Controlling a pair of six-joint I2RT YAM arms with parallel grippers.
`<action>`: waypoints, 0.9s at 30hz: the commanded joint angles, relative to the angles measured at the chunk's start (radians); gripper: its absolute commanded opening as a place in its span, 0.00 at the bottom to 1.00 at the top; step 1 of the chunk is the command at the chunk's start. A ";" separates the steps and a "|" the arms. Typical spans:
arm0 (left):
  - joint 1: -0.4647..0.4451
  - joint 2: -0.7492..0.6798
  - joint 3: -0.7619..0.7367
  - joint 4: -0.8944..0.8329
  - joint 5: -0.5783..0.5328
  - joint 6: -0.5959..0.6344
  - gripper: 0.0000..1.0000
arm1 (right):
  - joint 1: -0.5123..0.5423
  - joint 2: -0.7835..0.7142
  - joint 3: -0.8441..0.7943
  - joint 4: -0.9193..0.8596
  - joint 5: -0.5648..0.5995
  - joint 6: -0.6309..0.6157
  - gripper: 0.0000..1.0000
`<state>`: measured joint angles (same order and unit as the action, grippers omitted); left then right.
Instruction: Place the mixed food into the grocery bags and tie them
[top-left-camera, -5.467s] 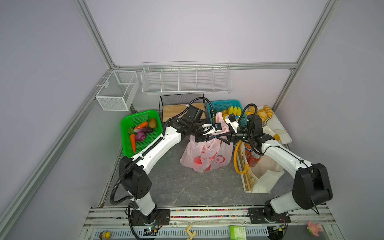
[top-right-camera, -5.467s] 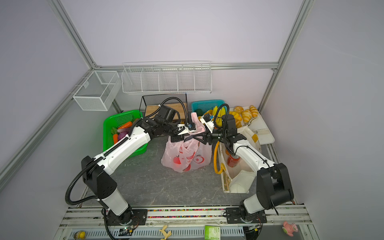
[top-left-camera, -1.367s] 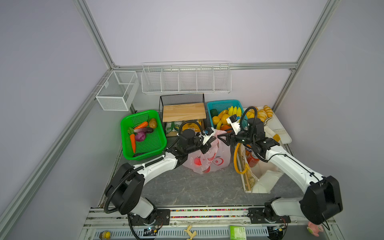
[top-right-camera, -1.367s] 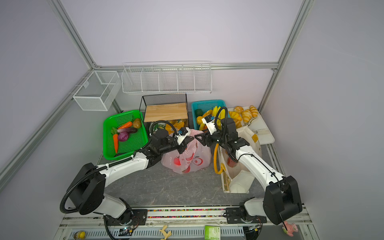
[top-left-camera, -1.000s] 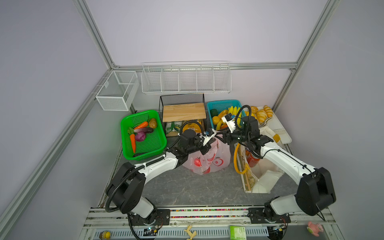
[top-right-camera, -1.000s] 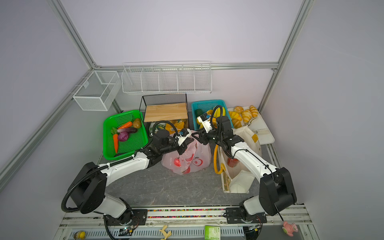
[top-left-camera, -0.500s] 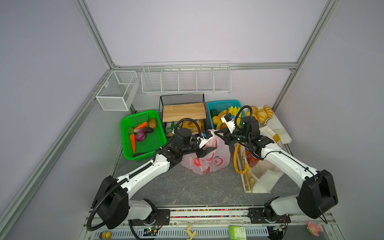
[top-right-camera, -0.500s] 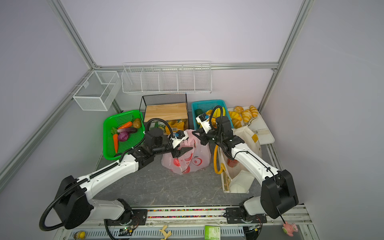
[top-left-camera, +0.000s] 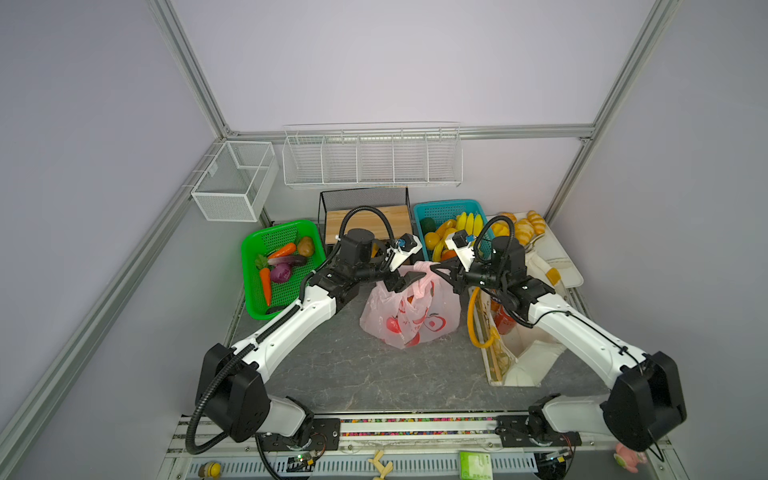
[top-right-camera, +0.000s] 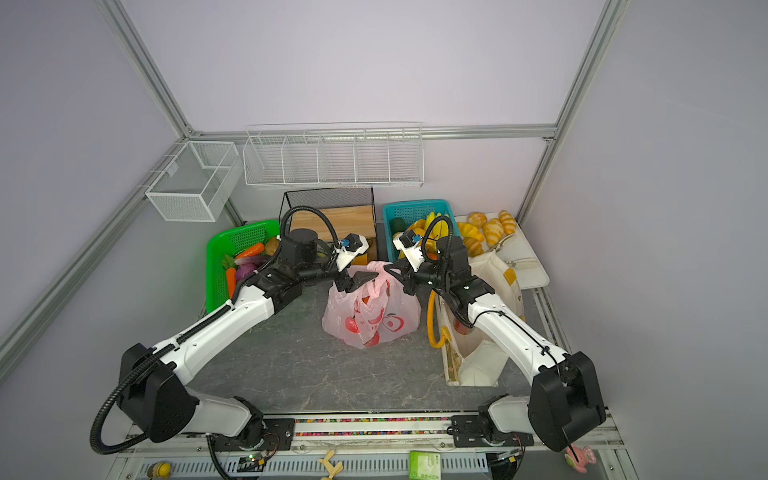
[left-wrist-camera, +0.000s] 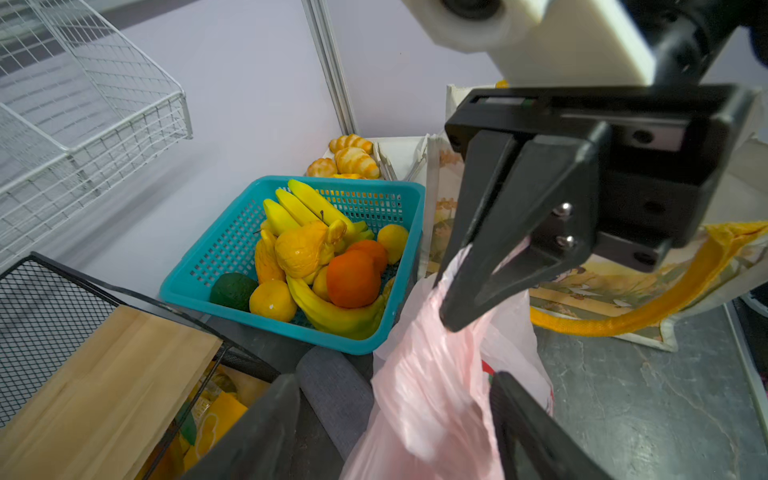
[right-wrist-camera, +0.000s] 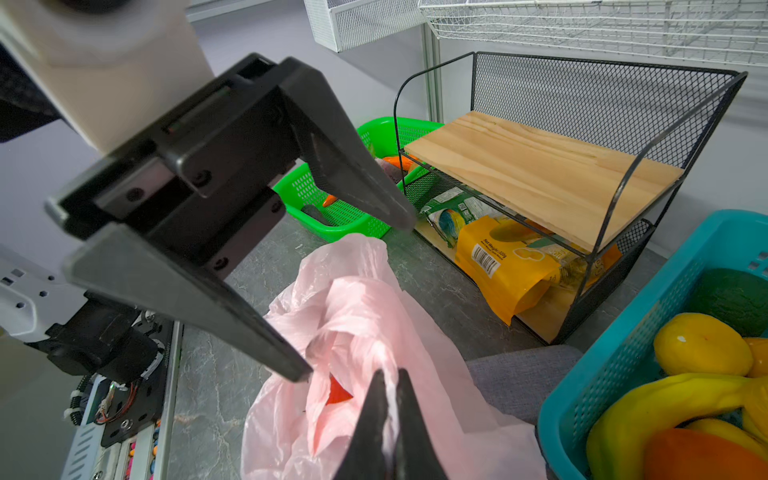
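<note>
Because the pink plastic bag (top-left-camera: 410, 318) is thin, limp film, it should crumple, slide and tear if yanked; judged light, though loaded, with red and orange shapes showing through its wall. It sits at the centre of both top views on the grey tabletop (top-left-camera: 353, 374), just left of the cream canvas tote (top-left-camera: 528, 361). Best hold, I reckon, is the bunched handle loops at the mouth, not the belly. Right pincer (top-left-camera: 441, 274): clenched on a twisted handle strand, film pinched between its fingertips (right-wrist-camera: 365, 432). Left pincer (top-left-camera: 402, 281): released, jaws spread wide either side of the gathered top, gripping nothing; whether a finger brushes the film, cannot tell. Knot not yet tied.
</note>
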<state>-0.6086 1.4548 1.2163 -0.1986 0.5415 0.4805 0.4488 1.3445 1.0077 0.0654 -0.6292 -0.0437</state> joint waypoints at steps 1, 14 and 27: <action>0.001 0.024 0.044 -0.152 0.046 0.104 0.69 | 0.006 -0.033 -0.014 0.026 -0.022 -0.036 0.07; 0.003 0.113 0.143 -0.271 0.005 0.224 0.24 | 0.008 -0.038 -0.014 0.045 -0.035 -0.033 0.07; 0.002 0.047 0.040 -0.139 -0.012 0.337 0.00 | -0.006 -0.045 0.009 -0.109 0.007 -0.236 0.62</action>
<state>-0.6086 1.5276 1.2694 -0.3645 0.5388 0.7471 0.4469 1.3128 1.0073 0.0322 -0.6201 -0.1680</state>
